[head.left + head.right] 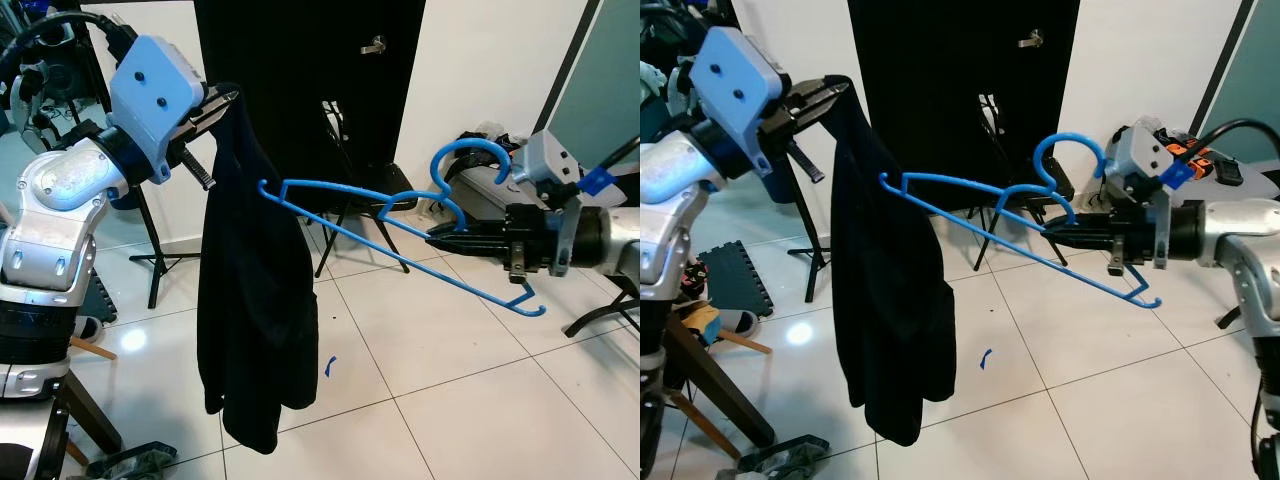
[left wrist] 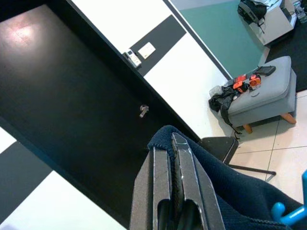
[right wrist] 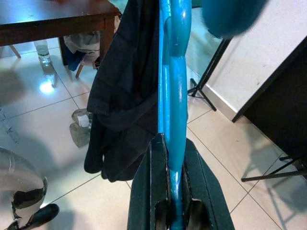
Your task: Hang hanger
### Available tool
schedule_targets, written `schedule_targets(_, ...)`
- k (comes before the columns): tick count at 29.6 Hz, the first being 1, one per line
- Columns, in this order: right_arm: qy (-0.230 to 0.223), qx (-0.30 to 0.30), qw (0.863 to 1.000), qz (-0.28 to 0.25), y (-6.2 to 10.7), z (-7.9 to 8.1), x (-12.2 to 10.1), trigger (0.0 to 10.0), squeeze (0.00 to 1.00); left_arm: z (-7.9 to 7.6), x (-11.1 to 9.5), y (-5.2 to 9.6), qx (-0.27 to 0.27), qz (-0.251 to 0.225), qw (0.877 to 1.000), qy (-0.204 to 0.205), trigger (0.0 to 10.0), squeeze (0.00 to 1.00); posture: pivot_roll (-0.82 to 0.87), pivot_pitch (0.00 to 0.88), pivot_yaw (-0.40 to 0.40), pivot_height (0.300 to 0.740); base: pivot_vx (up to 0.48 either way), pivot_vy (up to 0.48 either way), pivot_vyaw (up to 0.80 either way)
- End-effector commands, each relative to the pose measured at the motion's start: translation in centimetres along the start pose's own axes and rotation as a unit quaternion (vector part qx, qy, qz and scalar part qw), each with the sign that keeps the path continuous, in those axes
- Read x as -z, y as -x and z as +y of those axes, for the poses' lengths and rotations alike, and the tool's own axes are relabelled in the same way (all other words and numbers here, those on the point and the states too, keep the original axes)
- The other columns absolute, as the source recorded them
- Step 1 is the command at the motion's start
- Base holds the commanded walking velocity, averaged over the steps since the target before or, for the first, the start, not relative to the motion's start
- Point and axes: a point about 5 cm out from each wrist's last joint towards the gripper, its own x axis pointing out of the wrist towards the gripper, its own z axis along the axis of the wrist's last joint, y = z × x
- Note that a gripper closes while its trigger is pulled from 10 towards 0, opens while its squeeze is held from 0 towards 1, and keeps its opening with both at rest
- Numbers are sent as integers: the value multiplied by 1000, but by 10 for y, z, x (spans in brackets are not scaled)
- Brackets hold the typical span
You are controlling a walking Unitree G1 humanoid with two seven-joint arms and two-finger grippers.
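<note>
My left gripper [image 1: 222, 103] pinches the dark garment [image 1: 255, 300]; my right gripper [image 1: 440, 238] clamps the blue hanger [image 1: 400, 240], its tip in front of the cloth.

A bright blue plastic hanger [image 1: 400, 235] is showing against a plain black fabric garment [image 1: 255, 300] at its nine o'clock. Glossy white floor tiles [image 1: 480, 370] are carrying thin dark grout lines and a small blue mark [image 1: 329, 366].

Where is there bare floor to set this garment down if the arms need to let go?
Bare tiles run right of the dark garment, below the blue hanger in the right gripper. Crowded: wooden legs and foam mat beneath the left gripper, folding chair by the black door.
</note>
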Motion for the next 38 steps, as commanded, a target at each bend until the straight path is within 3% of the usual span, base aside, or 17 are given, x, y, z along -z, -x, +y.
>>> schedule_targets(1, 11, -3, 1000, -8, -9, 2, -4, 10000, 0, 0, -11, -3, 6, -24, 1000, -5, 10000, 0, -4, 0, 12, 740, 0, 0, 0)
schedule_targets(8, 13, -9, 1000, -15, -23, 6, -3, 10000, 0, -4, -22, -9, 8, -48, 999, 8, 10000, 0, -1, 0, 15, 740, 0, 0, 0)
schedule_targets(18, 7, 85, 996, 5, -43, -14, 2, 10000, 0, -23, -47, -22, 13, -116, 991, 73, 10000, 0, -7, 0, 17, 740, 0, 0, 0)
schedule_targets(21, -4, 132, 991, 2, -52, -23, 2, 10000, 0, -37, -54, -22, 46, -133, 983, 114, 10000, 0, -5, 0, 19, 740, 0, 0, 0)
schedule_targets(25, -10, 148, 989, -2, -56, -26, 1, 10000, 0, -43, -55, -22, 63, -134, 980, 129, 10000, 0, -4, 0, 21, 740, 0, 0, 0)
schedule_targets(30, -34, 192, 981, -17, -65, -34, -1, 10000, 0, -64, -55, -20, 112, -134, 967, 185, 10000, 0, -2, 0, 20, 740, 0, 0, 0)
schedule_targets(31, -45, 210, 976, -17, -69, -37, 0, 10000, 0, -73, -57, -21, 110, -143, 959, 218, 10000, 0, -3, 0, 20, 740, 0, 0, 0)
schedule_targets(33, -45, 210, 976, -17, -69, -37, 0, 10000, 0, -73, -57, -21, 110, -143, 959, 218, 10000, 0, -3, 0, 20, 740, 0, 0, 0)
schedule_targets(34, -57, 229, 972, -20, -73, -41, 1, 10000, 0, -81, -61, -23, 94, -160, 946, 265, 10000, 0, -2, 0, 17, 740, 0, 0, 0)
schedule_targets(35, -57, 229, 972, -20, -73, -41, 1, 10000, 0, -81, -61, -23, 94, -160, 946, 265, 10000, 0, -2, 0, 17, 740, 0, 0, 0)
schedule_targets(36, -68, 242, 967, -26, -77, -43, 0, 10000, 0, -88, -66, -26, 76, -179, 927, 322, 10000, 0, 1, 0, 15, 740, 0, 0, 0)
schedule_targets(38, -68, 242, 967, -26, -77, -43, 0, 10000, 0, -88, -66, -26, 76, -179, 927, 322, 10000, 0, 1, 0, 15, 740, 0, 0, 0)
